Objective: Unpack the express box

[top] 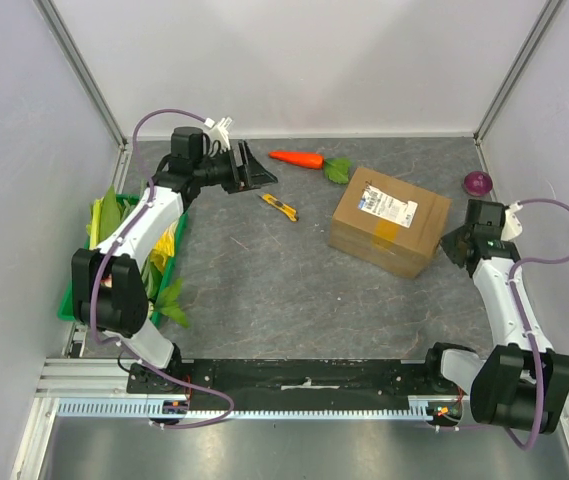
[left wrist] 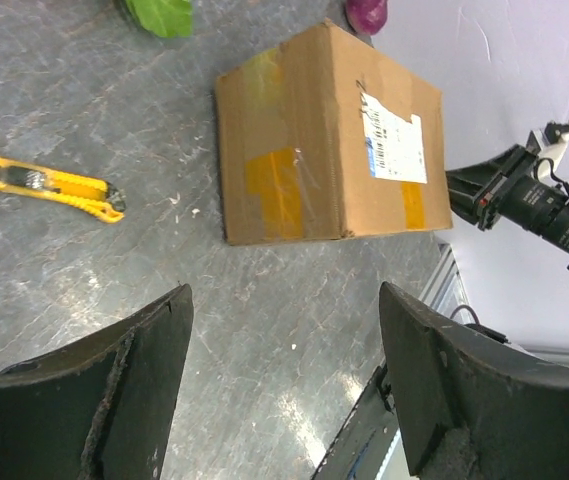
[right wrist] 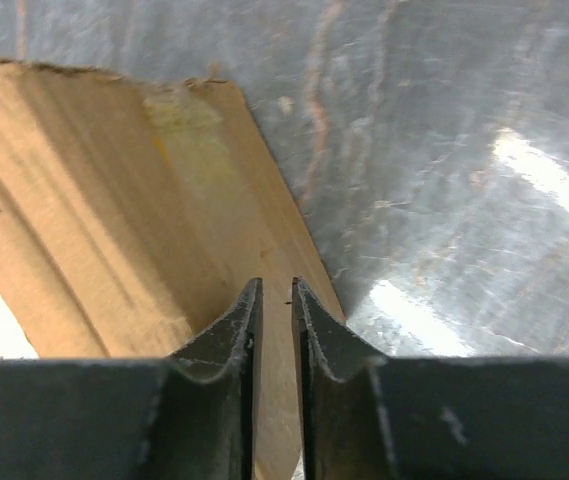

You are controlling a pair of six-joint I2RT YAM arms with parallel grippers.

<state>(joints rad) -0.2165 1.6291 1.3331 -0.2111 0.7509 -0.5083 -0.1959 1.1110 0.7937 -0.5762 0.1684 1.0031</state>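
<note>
The express box (top: 389, 220) is a brown cardboard box lying right of centre on the grey table, its flaps down and taped, with a white-and-blue label on top. In the left wrist view the express box (left wrist: 329, 140) lies ahead, well beyond the fingers. My left gripper (top: 262, 172) hovers at the back left, open and empty (left wrist: 284, 290). My right gripper (top: 454, 243) sits just off the box's right side. Its jaws (right wrist: 276, 285) are almost together with only a thin slit and nothing between them, pointing at the box's cardboard face (right wrist: 114, 220).
A yellow utility knife (top: 279, 207) (left wrist: 44, 183) lies between my left gripper and the box. A carrot (top: 299, 158) with green leaves (top: 338, 170) is behind it. A purple onion (top: 478, 182) sits at the back right. A green tray (top: 69, 295) of vegetables stands along the left wall.
</note>
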